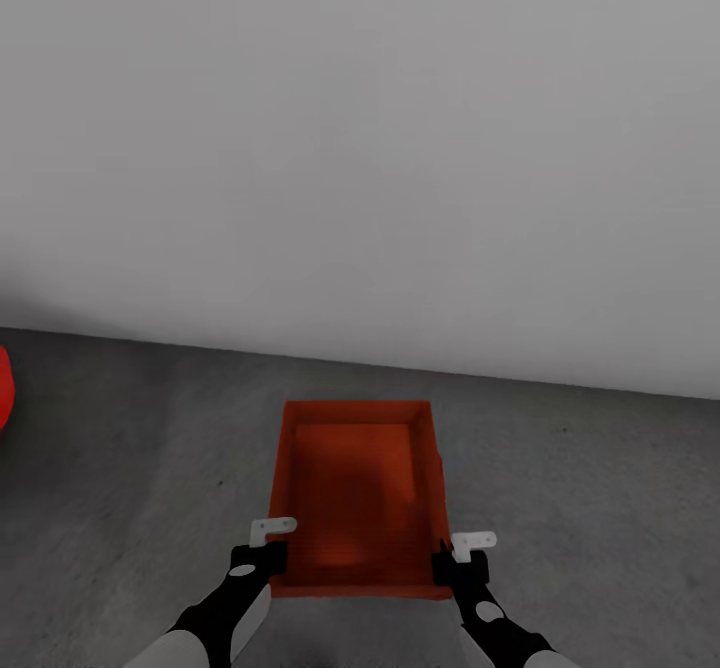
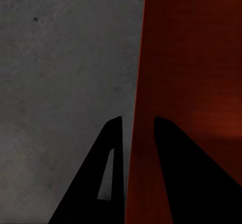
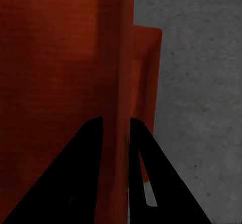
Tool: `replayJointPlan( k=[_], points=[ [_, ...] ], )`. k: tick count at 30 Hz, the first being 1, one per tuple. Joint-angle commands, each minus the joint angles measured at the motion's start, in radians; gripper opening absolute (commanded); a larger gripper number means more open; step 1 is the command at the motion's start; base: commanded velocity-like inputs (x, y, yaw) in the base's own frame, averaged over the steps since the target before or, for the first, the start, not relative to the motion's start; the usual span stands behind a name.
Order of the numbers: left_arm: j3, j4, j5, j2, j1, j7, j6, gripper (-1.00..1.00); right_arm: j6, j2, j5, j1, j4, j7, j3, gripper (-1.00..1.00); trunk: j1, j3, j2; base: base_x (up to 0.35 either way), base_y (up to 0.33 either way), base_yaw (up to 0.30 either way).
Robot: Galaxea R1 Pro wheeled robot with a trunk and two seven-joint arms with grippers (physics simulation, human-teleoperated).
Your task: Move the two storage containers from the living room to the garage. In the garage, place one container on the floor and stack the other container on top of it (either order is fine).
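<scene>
near white wall, on garage floor, container hangs between us: left gripper and right gripper each pinch side wall. second rim peeks underneath; we lower level, release together.

Lighting, as we record it: dim, even and diffuse, with no visible source and no glare; the wall grades from pale grey to a darker band where it meets the floor, and the bin shows a soft dark patch on its inner bottom. Render quality: we find the head view soft and slightly blurred throughout, with no edge distortion we can make out. In both wrist views the fingers read as flat black silhouettes without detail, and the bin's walls there sink to deep, murky red.
</scene>
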Motion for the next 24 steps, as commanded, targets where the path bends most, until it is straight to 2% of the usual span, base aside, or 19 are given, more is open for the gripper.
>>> replayJointPlan(
  k=[1,9,24],
  points=[
    [0.011,0.001,0.016,0.01,-0.001,0.011,0.002,-1.0,-0.003,-0.007,0.008,-0.001,-0.003,-0.009,-0.036,-1.0,0.0,-0.001,-0.001,0.0,0.0,0.01],
    [0.011,0.001,0.016,0.01,-0.001,0.01,0.002,-1.0,-0.004,-0.004,0.009,-0.001,-0.003,-0.011,-0.036,-1.0,0.0,-0.002,-0.001,0.0,0.0,-0.042],
    [0.01,0.001,0.016,0.01,-0.001,0.01,0.002,-1.0,-0.004,-0.004,0.01,-0.001,-0.003,-0.012,-0.036,-1.0,0.0,-0.002,-0.001,0.0,0.0,-0.239]
  ],
)
